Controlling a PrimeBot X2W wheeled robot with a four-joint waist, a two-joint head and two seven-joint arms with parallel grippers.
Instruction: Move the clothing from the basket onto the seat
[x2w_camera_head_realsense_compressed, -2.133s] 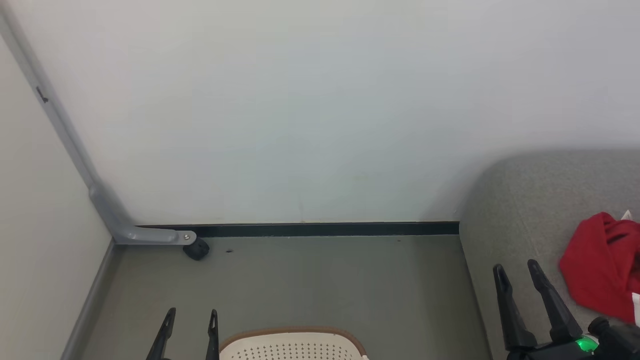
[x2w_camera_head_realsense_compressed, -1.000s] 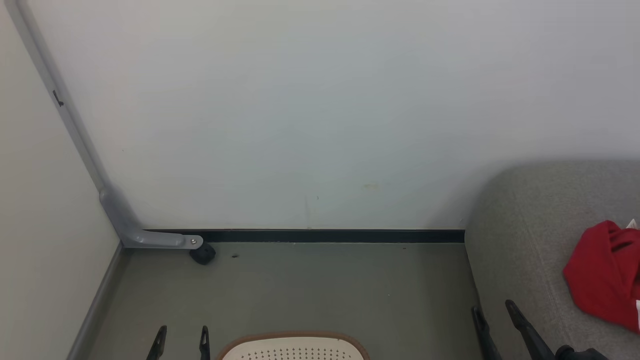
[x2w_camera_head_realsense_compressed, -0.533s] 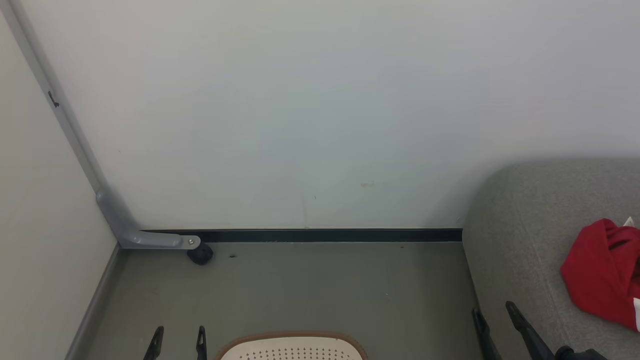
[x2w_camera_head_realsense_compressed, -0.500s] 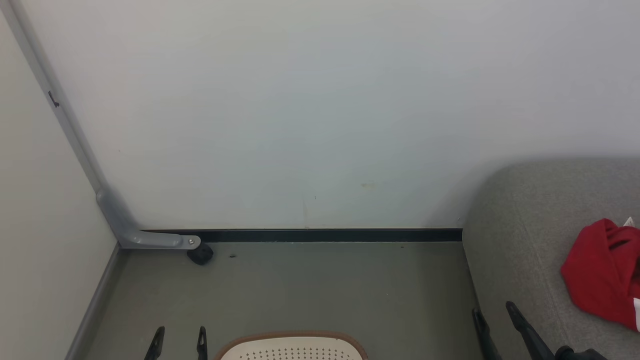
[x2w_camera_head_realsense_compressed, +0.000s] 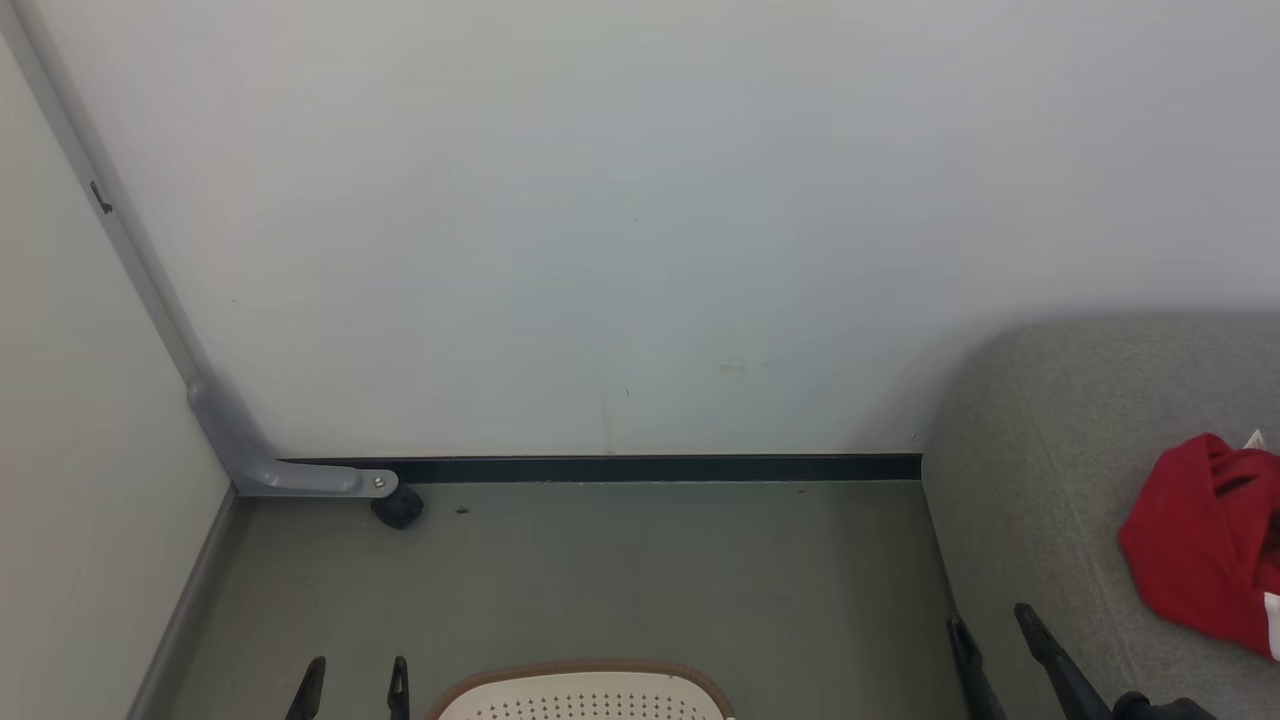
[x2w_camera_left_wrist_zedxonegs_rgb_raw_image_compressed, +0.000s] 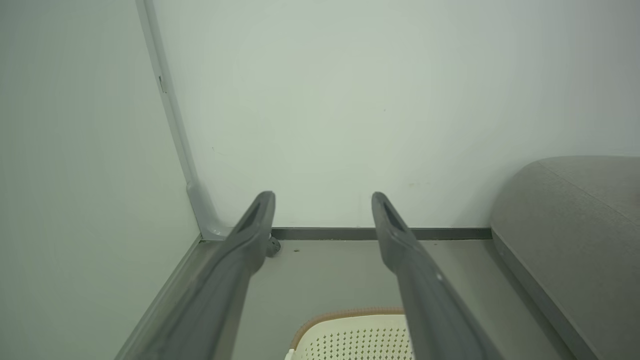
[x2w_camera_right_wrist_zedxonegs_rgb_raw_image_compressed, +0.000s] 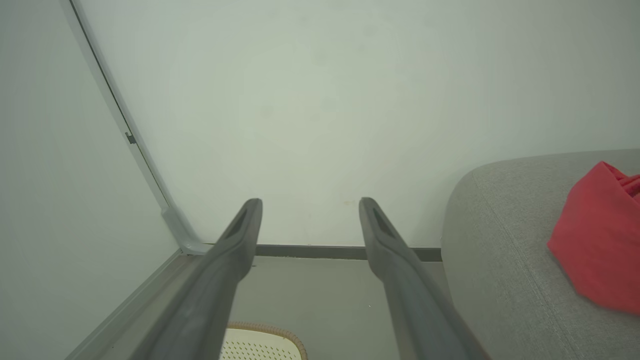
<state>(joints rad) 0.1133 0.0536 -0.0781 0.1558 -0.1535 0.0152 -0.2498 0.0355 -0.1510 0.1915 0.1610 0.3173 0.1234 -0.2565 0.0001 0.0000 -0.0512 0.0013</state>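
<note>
At the right of the head view, the grey seat (x2w_camera_head_realsense_compressed: 1040, 470) carries a crumpled red piece of the clothing (x2w_camera_head_realsense_compressed: 1190, 540) well in from its rounded edge, likely so it cannot slide off. Lower centre, the basket (x2w_camera_head_realsense_compressed: 590, 668) stands on the floor (x2w_camera_head_realsense_compressed: 650, 570) between the left end effector (x2w_camera_head_realsense_compressed: 358, 665) and right end effector (x2w_camera_head_realsense_compressed: 992, 618), its inside hidden; both hang empty, fingers apart, seemingly ready for a reach.

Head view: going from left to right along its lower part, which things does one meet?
The left gripper with two dark fingers, cream-white perforated plastic basket with brown rim, right gripper, bright red fabric clothing.
</note>
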